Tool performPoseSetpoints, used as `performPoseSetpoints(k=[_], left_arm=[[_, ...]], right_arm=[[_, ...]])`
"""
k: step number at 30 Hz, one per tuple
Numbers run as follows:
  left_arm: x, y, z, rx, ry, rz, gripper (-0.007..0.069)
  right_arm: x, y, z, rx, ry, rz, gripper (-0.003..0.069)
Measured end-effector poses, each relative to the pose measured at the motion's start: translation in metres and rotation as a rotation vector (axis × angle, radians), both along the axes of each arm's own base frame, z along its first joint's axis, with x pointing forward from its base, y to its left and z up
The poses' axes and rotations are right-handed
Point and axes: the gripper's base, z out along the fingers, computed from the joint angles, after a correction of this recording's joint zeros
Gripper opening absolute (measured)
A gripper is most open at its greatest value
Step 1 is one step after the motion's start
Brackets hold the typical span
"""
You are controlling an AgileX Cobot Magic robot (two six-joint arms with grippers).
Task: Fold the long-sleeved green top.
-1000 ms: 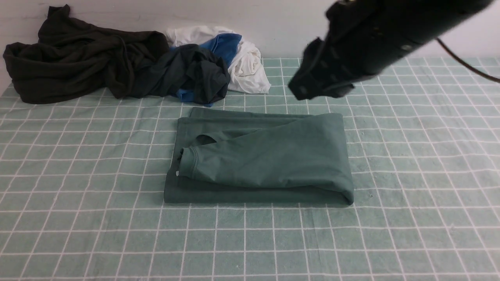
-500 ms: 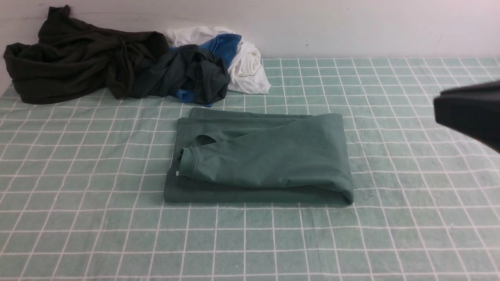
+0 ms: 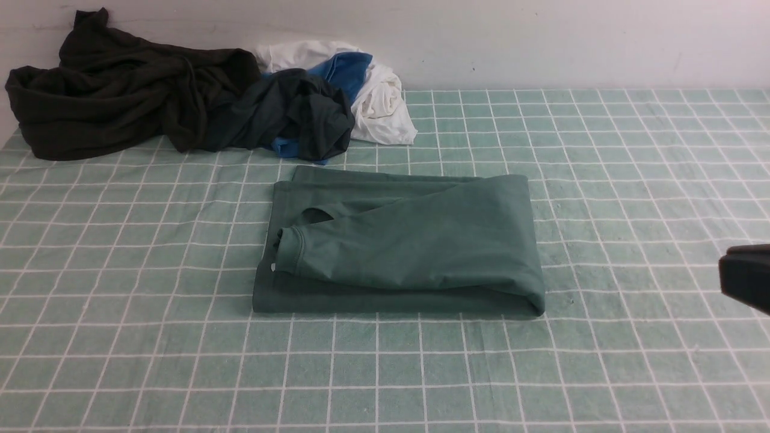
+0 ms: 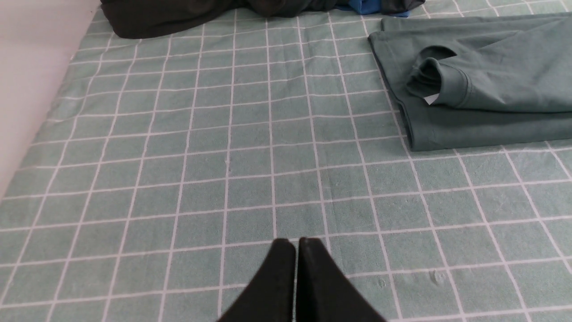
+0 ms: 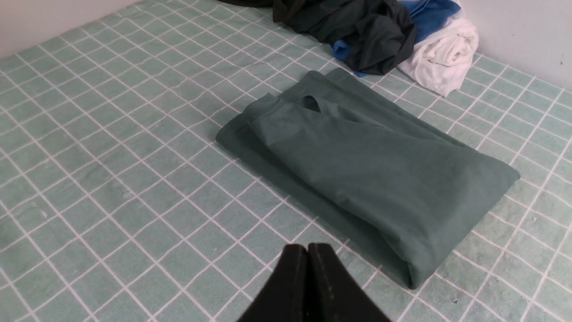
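Lying folded on the checked cloth: green long-sleeved top. Left gripper and right gripper both closed, empty, clear of it.

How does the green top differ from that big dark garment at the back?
The green top is folded into a flat, neat rectangle; the dark garment is crumpled in a heap. The green top is muted sage; the dark garment is nearly black. The green top lies alone mid-table; the dark garment touches other clothes. Both rest on the checked cloth.
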Motion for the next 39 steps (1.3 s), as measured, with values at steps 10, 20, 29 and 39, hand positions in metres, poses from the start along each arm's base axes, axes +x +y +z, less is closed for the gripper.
performPoseSetpoints(k=[10, 20, 29, 39], left_arm=[[0.000, 0.000, 0.000, -0.001, 0.000, 0.000, -0.0004], [0.000, 0.000, 0.000, -0.001, 0.000, 0.000, -0.0004], [0.000, 0.000, 0.000, -0.001, 0.000, 0.000, -0.0004], [0.000, 0.000, 0.000, -0.002, -0.001, 0.000, -0.0004]], right_arm=[[0.004, -0.003, -0.009, 0.026, -0.014, -0.060, -0.0014], [-0.004, -0.040, -0.104, 0.197, -0.340, -0.351, -0.0014], [-0.029, -0.068, -0.176, 0.222, -0.503, -0.658, -0.0014], [-0.035, -0.073, -0.202, 0.097, -0.270, -0.745, -0.0014]])
